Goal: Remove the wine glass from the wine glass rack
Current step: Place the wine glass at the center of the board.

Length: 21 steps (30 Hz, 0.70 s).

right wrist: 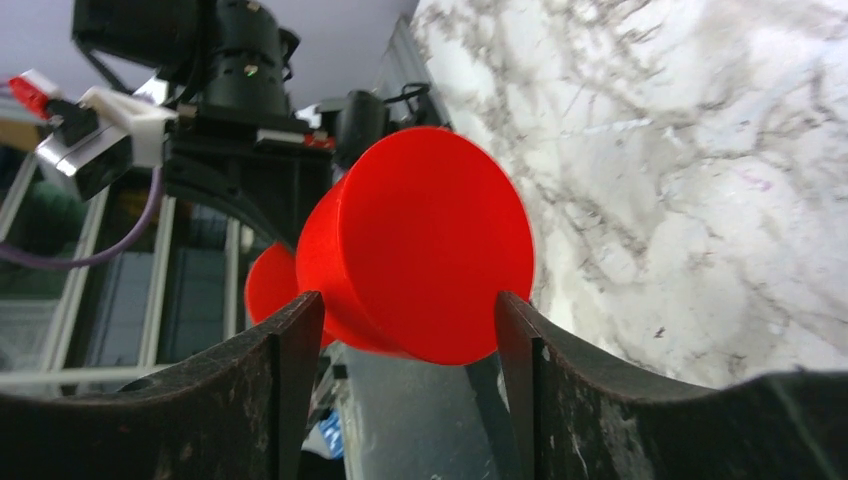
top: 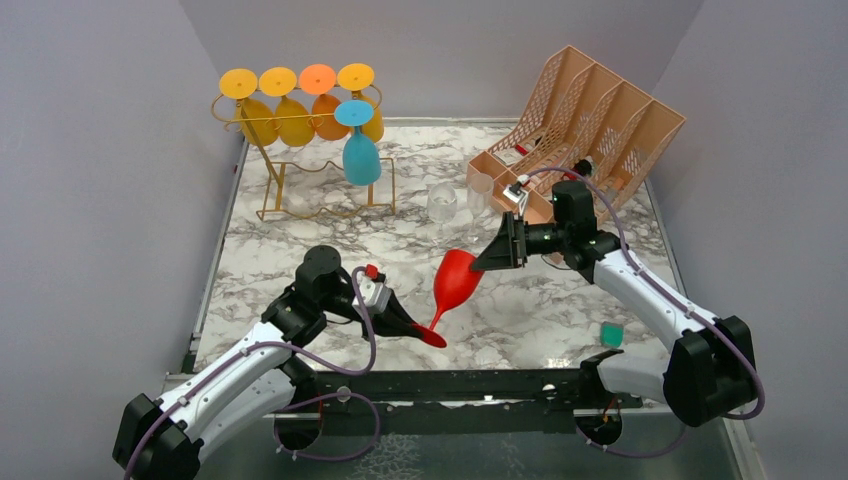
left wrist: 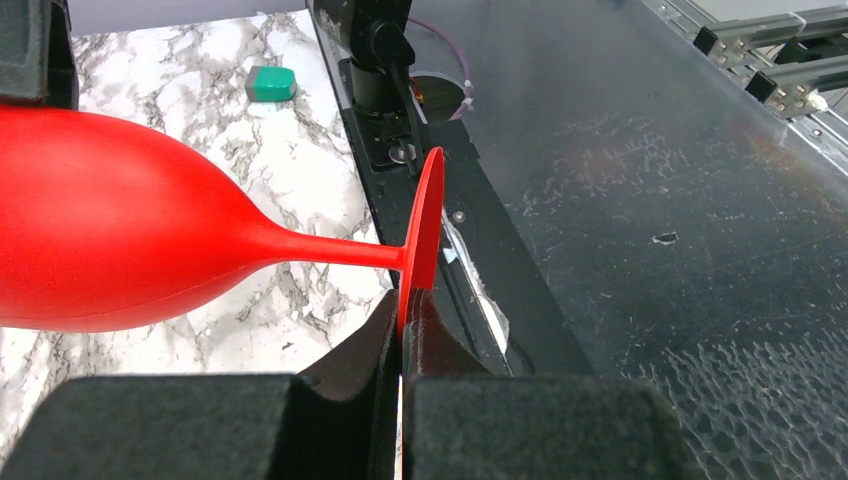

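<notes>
A red wine glass hangs tilted above the marble table, away from the gold wire wine glass rack at the back left. My left gripper is shut on the edge of its round foot; in the left wrist view the foot disc is pinched between the two pads of that gripper. My right gripper is at the bowl's mouth end. In the right wrist view the bowl fills the gap between its fingers, which are still closing on it.
Several yellow and orange glasses and a blue one hang upside down on the rack. A peach lattice file organizer stands at the back right, with clear glasses beside it. A small green block lies near the right arm's base.
</notes>
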Tool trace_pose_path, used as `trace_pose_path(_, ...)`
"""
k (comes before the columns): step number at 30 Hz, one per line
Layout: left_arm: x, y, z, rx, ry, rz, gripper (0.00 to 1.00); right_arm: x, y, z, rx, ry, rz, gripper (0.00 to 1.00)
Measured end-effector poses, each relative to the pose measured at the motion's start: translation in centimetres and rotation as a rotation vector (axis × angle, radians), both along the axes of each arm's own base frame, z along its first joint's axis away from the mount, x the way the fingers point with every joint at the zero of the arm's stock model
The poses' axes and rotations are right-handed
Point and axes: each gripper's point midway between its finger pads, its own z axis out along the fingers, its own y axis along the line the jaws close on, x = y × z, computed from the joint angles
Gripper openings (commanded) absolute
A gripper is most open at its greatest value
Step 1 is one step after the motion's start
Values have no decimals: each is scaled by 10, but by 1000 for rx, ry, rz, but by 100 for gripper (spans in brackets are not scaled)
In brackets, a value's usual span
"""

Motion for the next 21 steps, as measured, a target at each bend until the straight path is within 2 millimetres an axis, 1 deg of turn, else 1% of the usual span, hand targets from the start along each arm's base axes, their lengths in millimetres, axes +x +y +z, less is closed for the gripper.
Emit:
trace_pose_path(2, 0, 0, -1, -2, -12, -4, 0, -6, 1, 2, 25, 16, 46, 61)
trace_pose_path(8, 1, -1, -5, 4, -32, -31, 0, -22, 1, 18, 95, 19, 156, 51)
trace_pose_path(9, 1, -2, -5, 2, -37, -37, 0, -24, 1, 20, 102, 20, 167, 48)
trace_pose_path(11, 1, -2, -4, 1, -44, -47, 0, -26, 0, 22, 113, 21, 184, 38)
trace_pose_path(12, 0, -3, -4, 0, -47, -53, 0, -27, 0, 23, 118, 22, 190, 36)
trace_pose_path(17, 2, -4, -3, -4, -65, -71, 0, -32, -1, 30, 144, 31, 222, 31)
trace_pose_path(19, 2, -5, -3, -2, -71, -74, 0, -33, -1, 31, 149, 31, 231, 25)
trace_pose_path(21, 2, -5, -3, -2, -76, -76, 0, -34, -1, 33, 154, 31, 238, 13)
